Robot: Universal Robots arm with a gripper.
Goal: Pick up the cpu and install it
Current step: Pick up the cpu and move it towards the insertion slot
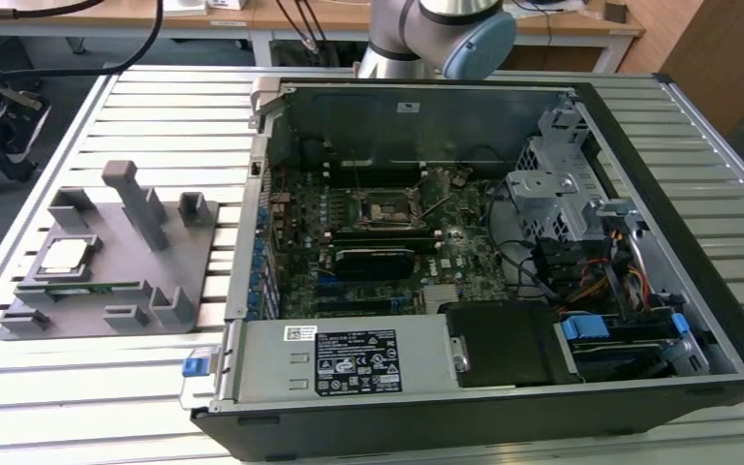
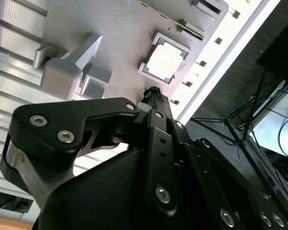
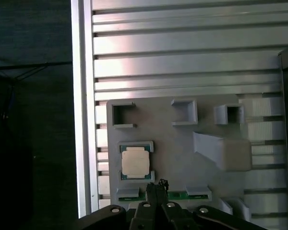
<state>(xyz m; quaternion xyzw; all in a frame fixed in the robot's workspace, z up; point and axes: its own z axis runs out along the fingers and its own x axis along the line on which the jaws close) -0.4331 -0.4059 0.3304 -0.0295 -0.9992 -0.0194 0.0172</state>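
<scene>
The cpu [image 1: 65,256] is a small square chip with a shiny silver top. It lies flat in a pocket of the grey fixture [image 1: 152,254] at the exterior view's left, and appears in both wrist views [image 2: 164,62] [image 3: 136,161]. My gripper [image 3: 157,184] [image 2: 151,91] hangs well above the fixture [image 3: 173,139], close to the cpu's edge, apart from it. Its black fingers are shut together with nothing between them. The black socket frame [image 1: 383,208] sits on the motherboard inside the open computer case.
A green memory stick [image 1: 88,288] [image 3: 177,195] lies in a slot of the fixture beside the cpu. Grey posts [image 1: 133,199] rise from the fixture. The case's walls [image 1: 249,242] stand between fixture and motherboard. The arm's base [image 1: 444,39] is behind the case.
</scene>
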